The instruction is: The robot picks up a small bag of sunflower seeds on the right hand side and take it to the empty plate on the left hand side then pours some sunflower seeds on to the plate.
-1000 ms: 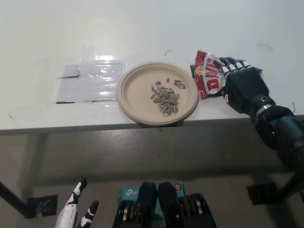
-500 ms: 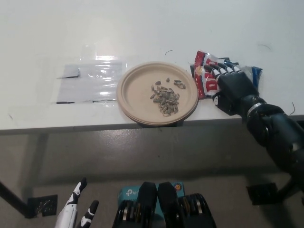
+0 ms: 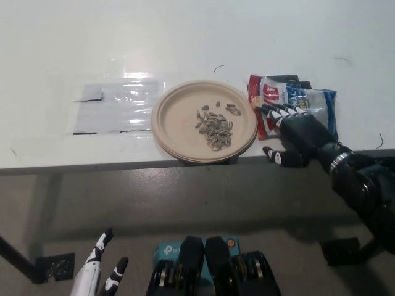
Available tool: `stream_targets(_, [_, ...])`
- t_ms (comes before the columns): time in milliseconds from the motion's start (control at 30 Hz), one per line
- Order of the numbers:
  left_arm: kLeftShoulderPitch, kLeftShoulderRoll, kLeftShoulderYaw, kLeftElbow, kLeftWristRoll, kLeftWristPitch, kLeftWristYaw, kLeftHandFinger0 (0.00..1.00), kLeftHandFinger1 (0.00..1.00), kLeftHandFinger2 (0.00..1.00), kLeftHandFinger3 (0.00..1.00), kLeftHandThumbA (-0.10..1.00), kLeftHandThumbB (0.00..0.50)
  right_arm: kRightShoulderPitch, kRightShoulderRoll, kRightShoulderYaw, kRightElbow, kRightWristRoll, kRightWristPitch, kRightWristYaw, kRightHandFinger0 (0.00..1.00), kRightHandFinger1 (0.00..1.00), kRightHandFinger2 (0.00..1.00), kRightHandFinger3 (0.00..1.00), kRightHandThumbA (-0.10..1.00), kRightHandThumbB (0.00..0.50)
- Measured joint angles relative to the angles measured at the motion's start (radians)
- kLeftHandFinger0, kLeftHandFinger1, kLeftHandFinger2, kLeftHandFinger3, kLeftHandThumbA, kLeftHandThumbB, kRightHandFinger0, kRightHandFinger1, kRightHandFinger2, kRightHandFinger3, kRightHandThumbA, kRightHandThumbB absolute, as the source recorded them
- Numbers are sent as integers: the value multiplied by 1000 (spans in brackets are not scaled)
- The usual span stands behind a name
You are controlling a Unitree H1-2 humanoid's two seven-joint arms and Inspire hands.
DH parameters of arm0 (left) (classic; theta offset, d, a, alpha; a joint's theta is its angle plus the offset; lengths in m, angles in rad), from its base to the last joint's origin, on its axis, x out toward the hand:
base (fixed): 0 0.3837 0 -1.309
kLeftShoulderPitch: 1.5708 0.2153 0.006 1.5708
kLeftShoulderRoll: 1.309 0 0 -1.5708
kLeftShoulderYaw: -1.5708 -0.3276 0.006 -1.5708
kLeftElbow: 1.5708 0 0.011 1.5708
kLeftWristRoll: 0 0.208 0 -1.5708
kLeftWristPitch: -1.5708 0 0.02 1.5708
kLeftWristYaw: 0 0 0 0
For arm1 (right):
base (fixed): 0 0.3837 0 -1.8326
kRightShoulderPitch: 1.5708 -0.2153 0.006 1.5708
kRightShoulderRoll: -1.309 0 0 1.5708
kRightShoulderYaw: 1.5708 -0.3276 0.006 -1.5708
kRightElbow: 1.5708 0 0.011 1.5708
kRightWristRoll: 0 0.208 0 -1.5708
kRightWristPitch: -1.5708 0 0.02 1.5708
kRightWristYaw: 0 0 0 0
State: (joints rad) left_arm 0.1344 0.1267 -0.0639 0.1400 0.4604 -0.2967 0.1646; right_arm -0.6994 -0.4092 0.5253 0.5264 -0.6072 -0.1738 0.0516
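We see our right hand [image 3: 295,132] open and empty at the worktop [image 3: 185,37] edge, the seed bag [image 3: 290,102] flat just beyond its fingertips, right of the seeded plate [image 3: 179,117], long axis crosswise.

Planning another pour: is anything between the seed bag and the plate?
Nothing visible. The seed bag lies flat on the table just right of the plate, and the black right robot hand rests at the bag's near edge.
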Motion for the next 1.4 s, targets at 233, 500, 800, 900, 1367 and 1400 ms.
stream_targets(233, [-1,0,1,3,0,0,0,1000,1000,1000,1000,1000,60,48,-44,-6,-178,69,64,143,1000,1000,1000,1000,853,500])
stream_targets(500, [-16,1,5,2,-1,0,0,1000,1000,1000,1000,1000,36,82,-95,-78,-457,162,143,271,1000,1000,1000,1000,1000,399])
stream_targets(800, [-22,1,6,3,0,0,0,1000,1000,1000,1000,1000,43,232,-56,-281,-835,259,181,271,1000,1000,1000,1000,1000,403])
stream_targets(900, [-26,0,6,3,0,0,0,1000,1000,1000,1000,1000,66,326,-15,-320,-952,270,181,259,1000,1000,1000,1000,1000,355])
stream_targets(1367, [-109,-9,7,12,-11,-3,0,1000,1000,1000,1000,1000,161,755,226,-379,-883,266,-43,104,1000,1000,1000,1000,1000,300])
stream_targets(1400, [-109,-10,6,12,-14,-4,0,1000,1000,1000,1000,1000,179,761,238,-382,-830,266,-63,91,1000,1000,1000,1000,1000,282])
